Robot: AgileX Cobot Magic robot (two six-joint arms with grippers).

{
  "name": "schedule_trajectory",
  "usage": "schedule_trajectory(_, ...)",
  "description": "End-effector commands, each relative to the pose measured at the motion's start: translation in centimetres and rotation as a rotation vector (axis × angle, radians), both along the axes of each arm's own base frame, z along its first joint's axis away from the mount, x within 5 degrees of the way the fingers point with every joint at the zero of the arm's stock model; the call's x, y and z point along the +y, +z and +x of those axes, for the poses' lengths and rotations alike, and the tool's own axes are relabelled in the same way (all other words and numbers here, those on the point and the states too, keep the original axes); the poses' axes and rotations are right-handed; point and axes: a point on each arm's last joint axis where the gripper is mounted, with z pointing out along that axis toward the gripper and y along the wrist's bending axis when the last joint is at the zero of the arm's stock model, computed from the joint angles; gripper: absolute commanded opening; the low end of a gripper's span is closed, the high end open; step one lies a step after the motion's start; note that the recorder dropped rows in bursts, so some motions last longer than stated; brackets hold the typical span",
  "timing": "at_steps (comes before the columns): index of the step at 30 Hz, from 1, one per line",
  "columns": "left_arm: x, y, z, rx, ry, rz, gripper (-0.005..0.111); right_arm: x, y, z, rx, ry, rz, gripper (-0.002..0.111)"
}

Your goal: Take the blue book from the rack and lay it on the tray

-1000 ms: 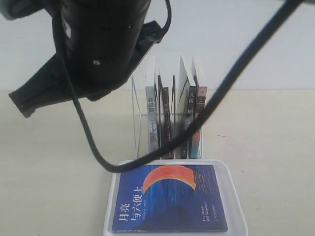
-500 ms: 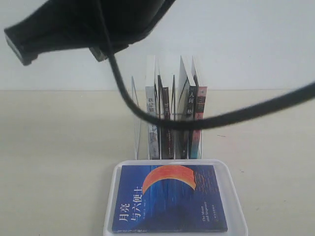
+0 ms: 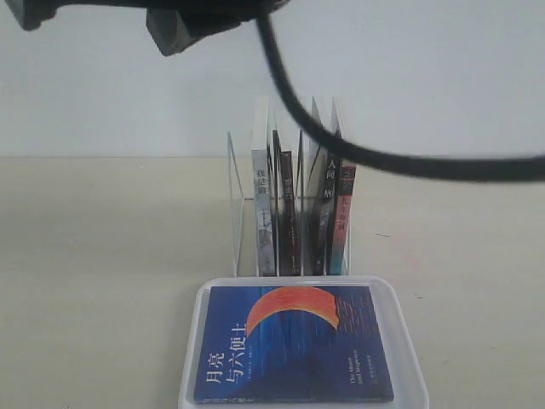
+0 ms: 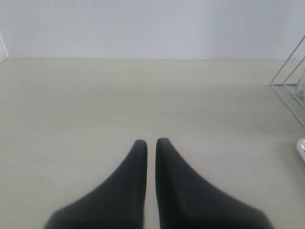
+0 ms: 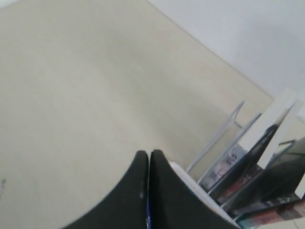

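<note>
The blue book (image 3: 294, 345) lies flat, cover up, inside the white tray (image 3: 409, 341) in front of the clear rack (image 3: 234, 204). Other books (image 3: 294, 213) stand upright in the rack. My right gripper (image 5: 149, 153) is shut, its fingers touching with nothing held, high above the table beside the tray's rim (image 5: 183, 174) and the rack (image 5: 224, 129). A sliver of blue shows below between its fingers. My left gripper (image 4: 151, 142) is shut and empty over bare table, off to the side of the rack's edge (image 4: 286, 81).
A black arm part (image 3: 170, 21) and its thick cable (image 3: 409, 162) cross the top of the exterior view in front of the rack. A white wall stands behind the beige table (image 3: 94, 256). The tray's corner (image 4: 301, 148) shows in the left wrist view.
The black arm has risen from in front of the rack to the very top of the exterior view, its cable swinging up with it. The blue book has stayed flat in the tray.
</note>
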Motion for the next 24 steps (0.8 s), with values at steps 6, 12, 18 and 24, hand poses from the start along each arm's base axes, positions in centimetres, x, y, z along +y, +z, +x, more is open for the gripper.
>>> schedule_trajectory(6,0.0,0.0,0.0,-0.006,-0.009,0.005,0.006,-5.3,-0.2,-2.3,-0.239,0.099,0.137,0.0)
schedule_trajectory(12,0.0,0.0,0.0,-0.006,-0.009,0.005,0.006,-10.9,-0.1,2.7,-0.25,-0.165,0.458,0.0)
schedule_trajectory(18,0.0,0.0,0.0,-0.006,-0.009,0.005,0.006,-20.1,1.6,4.9,-0.347,-0.553,0.592,0.0)
schedule_trajectory(24,0.0,0.0,0.0,-0.006,-0.009,0.005,0.006,-25.7,-3.5,-2.1,-0.53,-0.745,0.532,0.0)
